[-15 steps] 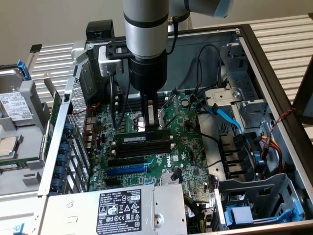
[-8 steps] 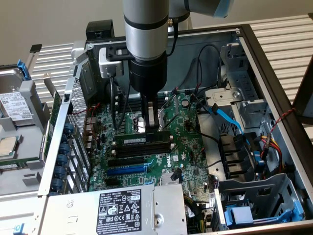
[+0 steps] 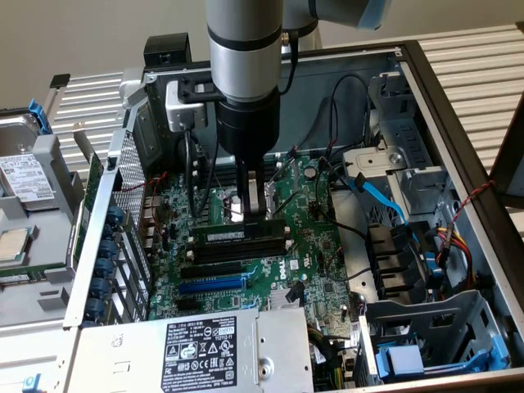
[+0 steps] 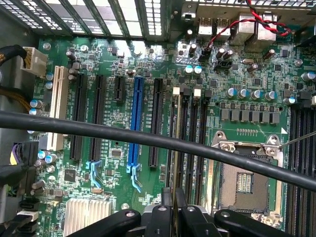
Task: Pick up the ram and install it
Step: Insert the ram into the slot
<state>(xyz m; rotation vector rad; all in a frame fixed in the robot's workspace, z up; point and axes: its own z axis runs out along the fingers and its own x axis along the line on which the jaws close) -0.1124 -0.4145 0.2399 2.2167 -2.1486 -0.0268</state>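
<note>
As I look down into the open computer case (image 3: 327,78), my gripper (image 3: 255,211) is clamped on the top edge of the ram (image 3: 233,235), which stands on edge along the black memory slots (image 3: 246,248) on the green motherboard (image 3: 315,254), near the blue expansion slot (image 3: 211,285).

Robotics lab: opened desktop computer case (image 3: 458,139), bare green motherboard (image 3: 315,246), loose hard drive (image 3: 24,176) alongside, industrial robot arm (image 3: 246,57) overhead.
</note>
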